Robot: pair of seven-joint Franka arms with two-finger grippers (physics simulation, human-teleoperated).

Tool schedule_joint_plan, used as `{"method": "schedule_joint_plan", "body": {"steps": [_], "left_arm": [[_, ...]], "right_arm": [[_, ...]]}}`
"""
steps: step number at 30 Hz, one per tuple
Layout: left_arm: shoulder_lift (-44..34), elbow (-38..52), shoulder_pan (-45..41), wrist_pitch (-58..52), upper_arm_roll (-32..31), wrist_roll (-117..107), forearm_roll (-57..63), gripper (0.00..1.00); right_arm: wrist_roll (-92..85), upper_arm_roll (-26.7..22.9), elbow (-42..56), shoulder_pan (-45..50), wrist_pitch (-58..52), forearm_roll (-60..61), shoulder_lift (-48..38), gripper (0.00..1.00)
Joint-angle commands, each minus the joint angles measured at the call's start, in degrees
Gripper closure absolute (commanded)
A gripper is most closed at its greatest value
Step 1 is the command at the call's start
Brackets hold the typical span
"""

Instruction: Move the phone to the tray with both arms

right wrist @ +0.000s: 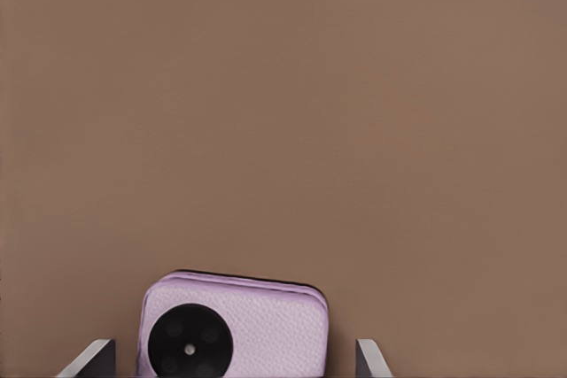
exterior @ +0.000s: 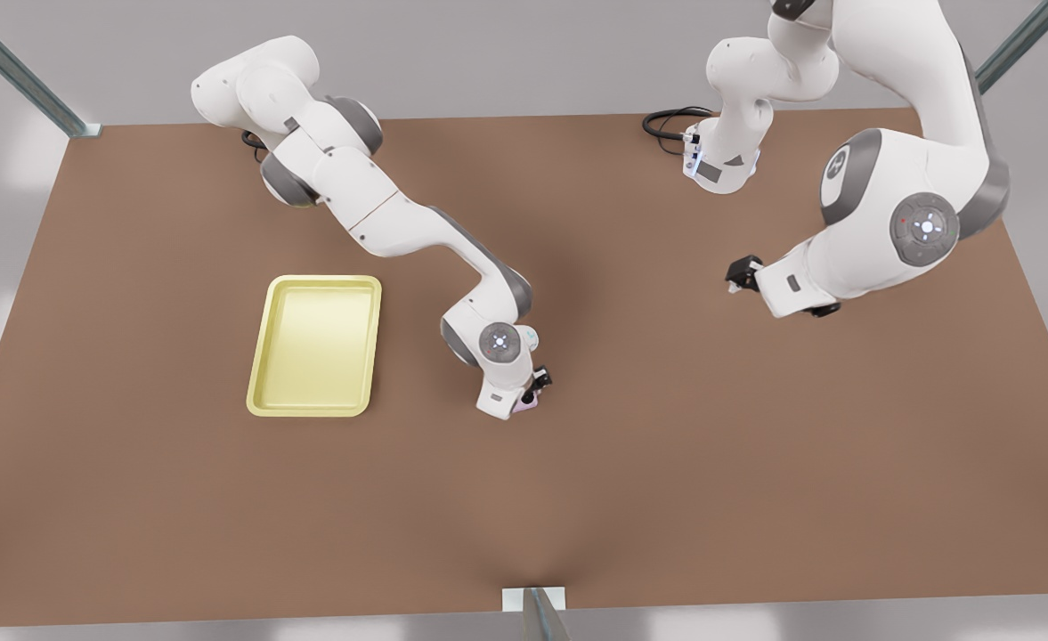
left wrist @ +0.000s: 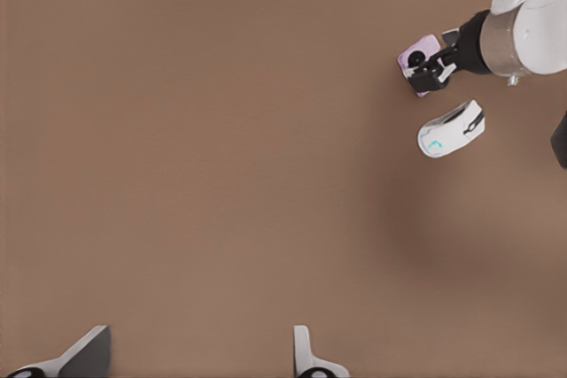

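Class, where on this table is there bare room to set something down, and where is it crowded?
Free: inside the tray; the table between tray and right hand; the wide stretch between both hands; the strip along the front view's bottom. Crowded: the right hand, open astride the phone, mouse close beside. The left hand waits open over bare table.

bare table [exterior: 666,463] between phone [exterior: 528,403] and tray [exterior: 314,345]; mouse [left wrist: 451,128] beside phone.

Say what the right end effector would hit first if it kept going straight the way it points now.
The phone. The right end effector points down at the table with its fingers open either side of the phone. Depth is unclear, so I cannot tell whether it already touches.
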Motion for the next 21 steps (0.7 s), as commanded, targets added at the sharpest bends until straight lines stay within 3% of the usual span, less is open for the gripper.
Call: {"method": "schedule_joint_plan", "body": {"steps": [1,21], "left_arm": [[-1.31,0.50,-0.08,-0.08,-0.22,2.40,0.85,0.00],[-0.69,0.14,0.01,-1.67,0.74,3.02,1.11,0.00]], "right_arm": [[-8.64,0.01,0.12,0.26,1.22,-0.01,-0.02,0.00],[-3.81,0.09,0.03,0.35,-0.27,0.17,0.25,0.00]]}}
